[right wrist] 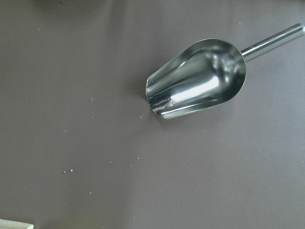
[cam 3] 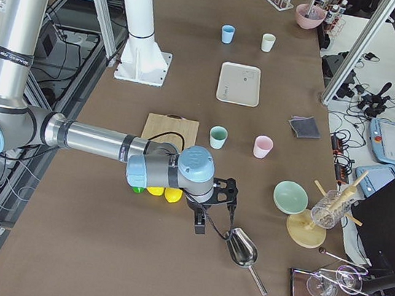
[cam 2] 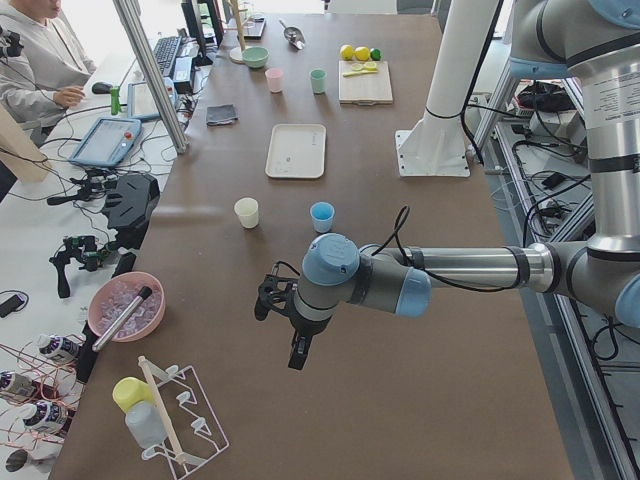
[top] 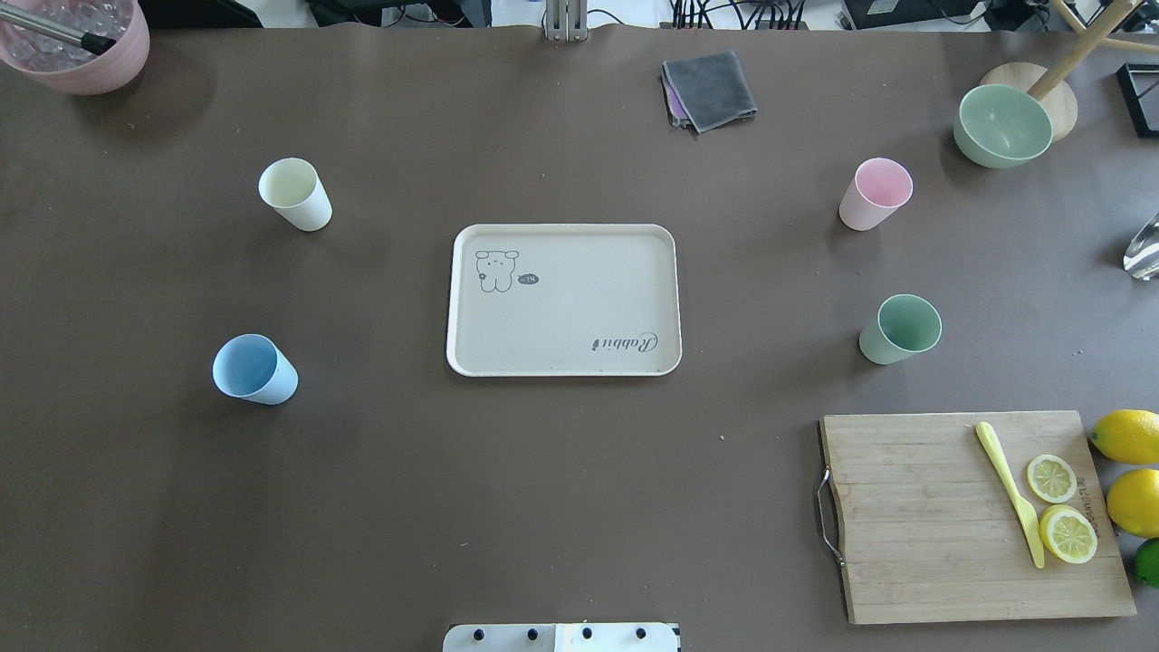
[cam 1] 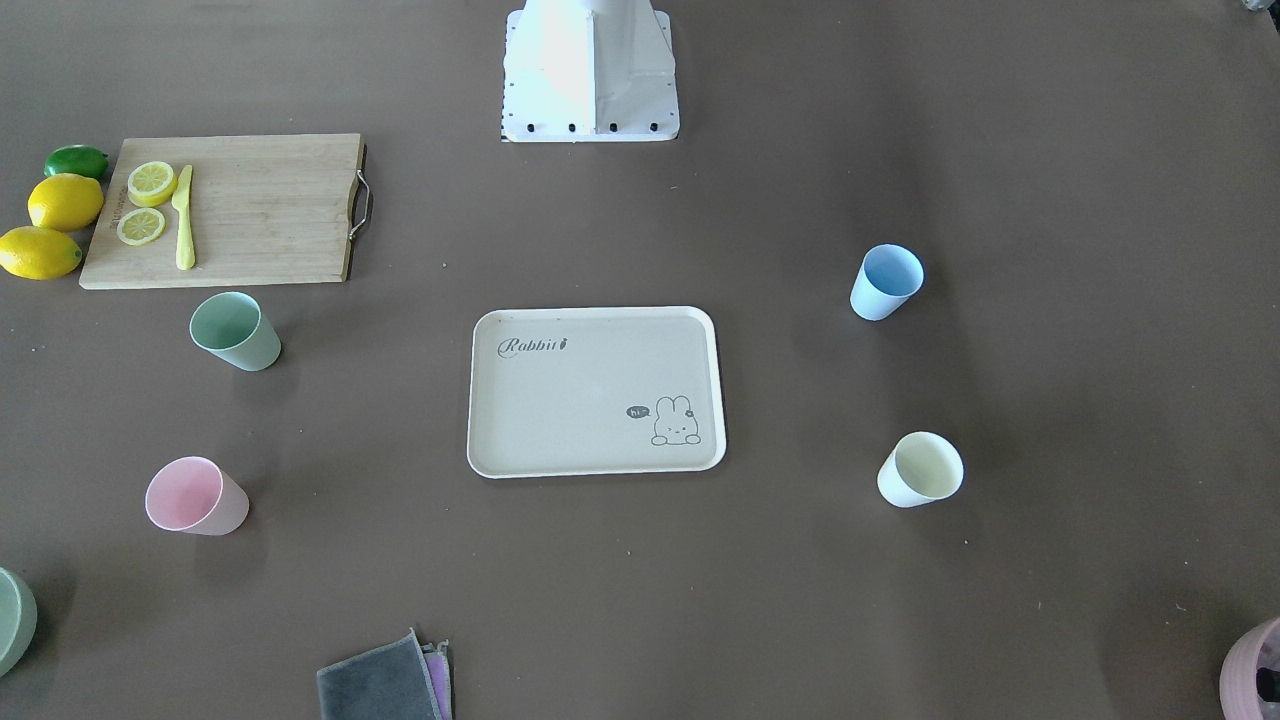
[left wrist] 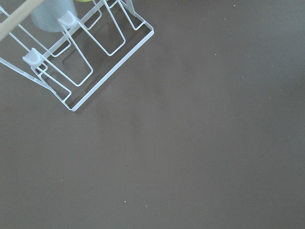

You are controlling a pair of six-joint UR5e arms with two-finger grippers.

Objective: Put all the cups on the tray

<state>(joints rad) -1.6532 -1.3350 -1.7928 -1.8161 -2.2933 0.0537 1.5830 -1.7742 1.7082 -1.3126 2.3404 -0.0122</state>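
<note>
The tray (top: pixel 579 299) is a flat cream-beige rectangle with rounded corners and a raised rim, printed "Rabbit" beside a bunny drawing. It lies at the middle of the bench (top: pixel 543 507). Four matte, tapered, handleless cups stand upright, well apart from it. The light blue cup (top: pixel 253 369) and cream-yellow cup (top: pixel 295 194) are on the robot's left, and the mint green cup (top: pixel 899 329) and pink cup (top: pixel 875 193) are on its right. The bench top is dull brown. A wooden cutting board (top: pixel 924 525) carries lemon slices (top: pixel 1051 478). The left gripper (cam 2: pixel 298 352) hangs near a wire rack (left wrist: pixel 90 62), the right gripper (cam 3: pixel 199 227) near a steel scoop (right wrist: pixel 198 78). I cannot tell how far either gripper is open.
</note>
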